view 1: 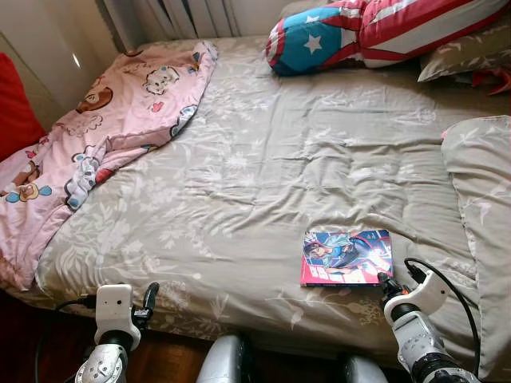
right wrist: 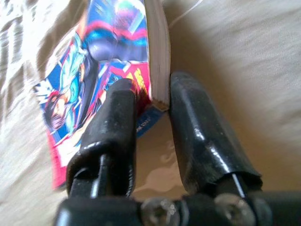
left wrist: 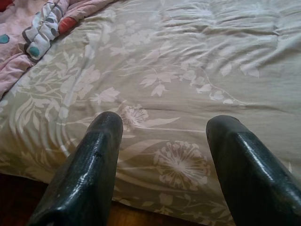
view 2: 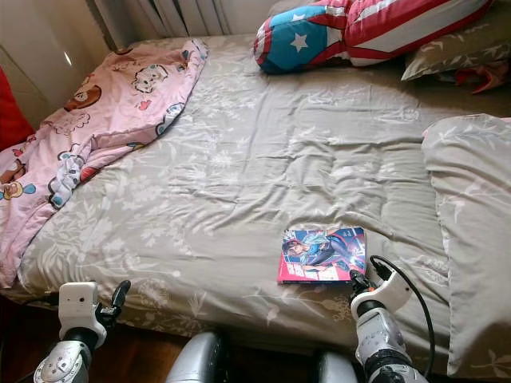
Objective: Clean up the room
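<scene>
Step in hand, I'd judge: picking up the comic book [view 1: 346, 257], flat on the bed [view 1: 263, 159] near its front edge, right of centre. Right gripper [right wrist: 153, 101] at the book's near-right corner, fingers [right wrist: 113, 122] slightly parted w/ that corner between, not clamped. Next: close, then lift. Left gripper [left wrist: 164, 141] fingers spread, empty, over near-left bed edge.

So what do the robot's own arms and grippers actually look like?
Both arms are silver metal with round jointed segments. The left gripper and right gripper each have a white block at the wrist and two long, glossy black fingers. A black cable loops from the right wrist.
</scene>
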Controlling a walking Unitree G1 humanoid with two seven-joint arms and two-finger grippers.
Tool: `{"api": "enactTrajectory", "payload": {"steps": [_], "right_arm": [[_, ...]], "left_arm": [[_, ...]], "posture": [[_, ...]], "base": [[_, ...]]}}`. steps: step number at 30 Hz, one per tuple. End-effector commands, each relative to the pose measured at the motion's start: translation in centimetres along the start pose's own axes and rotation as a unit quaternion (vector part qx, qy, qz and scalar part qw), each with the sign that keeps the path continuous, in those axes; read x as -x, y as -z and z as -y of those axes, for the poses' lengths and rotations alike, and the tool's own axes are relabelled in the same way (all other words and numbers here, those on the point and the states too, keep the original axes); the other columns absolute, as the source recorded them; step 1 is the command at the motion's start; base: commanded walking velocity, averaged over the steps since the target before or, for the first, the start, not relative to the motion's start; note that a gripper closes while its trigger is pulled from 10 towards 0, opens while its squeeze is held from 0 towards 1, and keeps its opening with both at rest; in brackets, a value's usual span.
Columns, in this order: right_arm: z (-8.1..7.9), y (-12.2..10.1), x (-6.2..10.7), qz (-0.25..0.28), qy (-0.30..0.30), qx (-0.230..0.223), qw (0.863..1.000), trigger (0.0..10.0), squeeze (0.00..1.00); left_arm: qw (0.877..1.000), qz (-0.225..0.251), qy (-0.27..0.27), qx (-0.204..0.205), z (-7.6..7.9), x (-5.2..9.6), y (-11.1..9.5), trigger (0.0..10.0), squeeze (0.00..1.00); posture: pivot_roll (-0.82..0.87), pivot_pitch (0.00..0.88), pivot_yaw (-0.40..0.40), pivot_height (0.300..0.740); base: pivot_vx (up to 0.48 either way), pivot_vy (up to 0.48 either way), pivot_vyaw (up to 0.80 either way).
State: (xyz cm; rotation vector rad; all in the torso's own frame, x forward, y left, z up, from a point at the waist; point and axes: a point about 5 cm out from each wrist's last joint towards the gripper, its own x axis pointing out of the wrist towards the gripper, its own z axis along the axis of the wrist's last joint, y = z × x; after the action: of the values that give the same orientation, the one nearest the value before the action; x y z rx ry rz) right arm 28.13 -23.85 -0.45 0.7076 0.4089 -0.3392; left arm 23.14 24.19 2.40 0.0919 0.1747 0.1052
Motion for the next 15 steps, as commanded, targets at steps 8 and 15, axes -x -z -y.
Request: {"api": "enactTrajectory", "payload": {"steps": [8, 15], "right_arm": [[0.14, -0.37, -0.06, 0.001, 0.011, 0.019, 1.0, 10.0, 0.86], [0.57, -0.3, 0.18, -0.002, 0.009, 0.119, 0.993, 10.0, 0.0]], "left_arm": [[1.0, -0.014, -0.005, -0.006, 0.08, -0.01, 0.47, 10.0, 0.0], [1.0, -0.022, -0.012, 0.013, 0.71, -0.59, 0.89, 10.0, 0.0]], "posture": [[0.08, 0.156, 0.113, 0.637], [0.05, 0.116, 0.082, 0.637]], "base": [[0.0, 0.0, 0.0], [0.0, 0.0, 0.0]]}}
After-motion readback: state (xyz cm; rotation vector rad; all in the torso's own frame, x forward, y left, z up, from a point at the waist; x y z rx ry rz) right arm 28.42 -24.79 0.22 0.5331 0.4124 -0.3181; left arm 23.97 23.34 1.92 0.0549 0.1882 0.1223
